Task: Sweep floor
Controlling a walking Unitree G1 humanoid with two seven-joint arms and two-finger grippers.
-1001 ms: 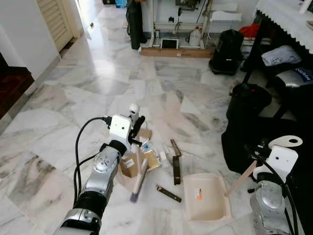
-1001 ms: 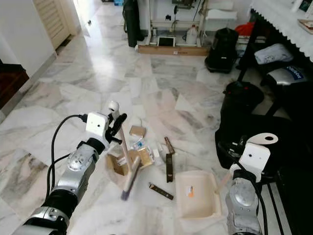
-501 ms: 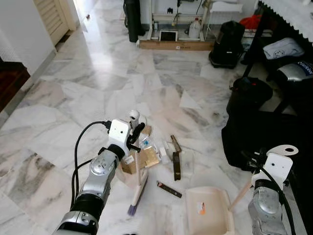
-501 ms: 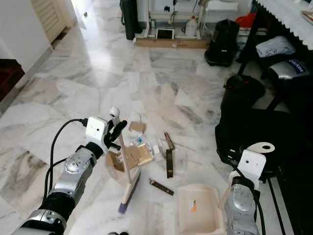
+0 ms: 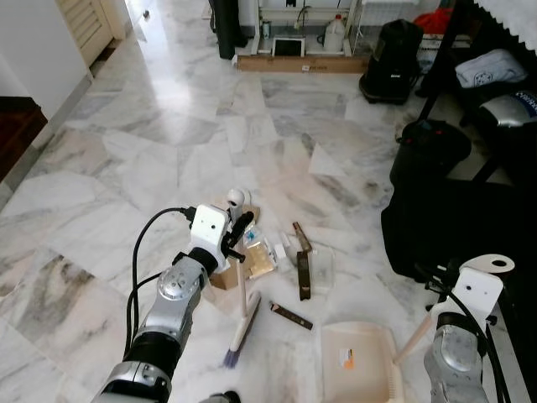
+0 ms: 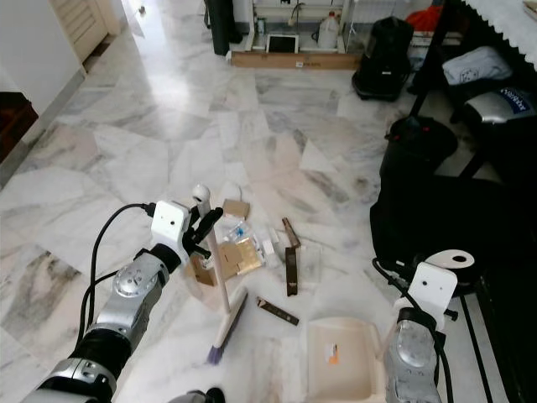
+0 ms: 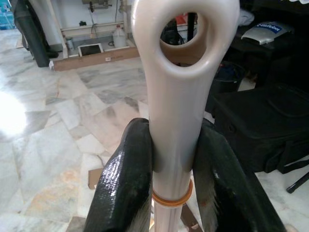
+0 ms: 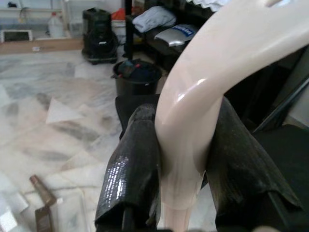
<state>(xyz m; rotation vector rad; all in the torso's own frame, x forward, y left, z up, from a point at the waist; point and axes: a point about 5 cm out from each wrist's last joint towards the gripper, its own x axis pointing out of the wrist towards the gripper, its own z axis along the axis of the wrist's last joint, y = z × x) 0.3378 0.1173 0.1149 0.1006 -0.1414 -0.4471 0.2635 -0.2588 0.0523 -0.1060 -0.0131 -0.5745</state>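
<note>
My left gripper (image 5: pixel 236 228) is shut on the cream handle of a small broom (image 5: pixel 244 300), whose purple bristles (image 5: pixel 232 355) rest on the marble floor. In the left wrist view its black fingers (image 7: pixel 126 186) clamp the handle's looped end (image 7: pixel 179 63). My right gripper (image 8: pixel 181 159) is shut on the cream dustpan handle (image 5: pixel 417 337). The dustpan (image 5: pixel 358 363) lies flat on the floor at the lower right. Litter lies between them: cardboard pieces (image 5: pixel 223 274), wrappers (image 5: pixel 258 257), brown sticks (image 5: pixel 302 267) and a dark strip (image 5: pixel 291 316).
Black bags (image 5: pixel 428 155) and a black vacuum (image 5: pixel 393 50) stand to the right, under a table with dark legs (image 5: pixel 445 50). A wooden plank (image 5: pixel 302 64) and a jug (image 5: pixel 338 35) sit at the far wall. A slatted door (image 5: pixel 82 20) is at far left.
The camera has tilted, shifting the scene. The broom head has swung down from raised to resting on the floor by the litter. The dustpan sits lower and closer to me.
</note>
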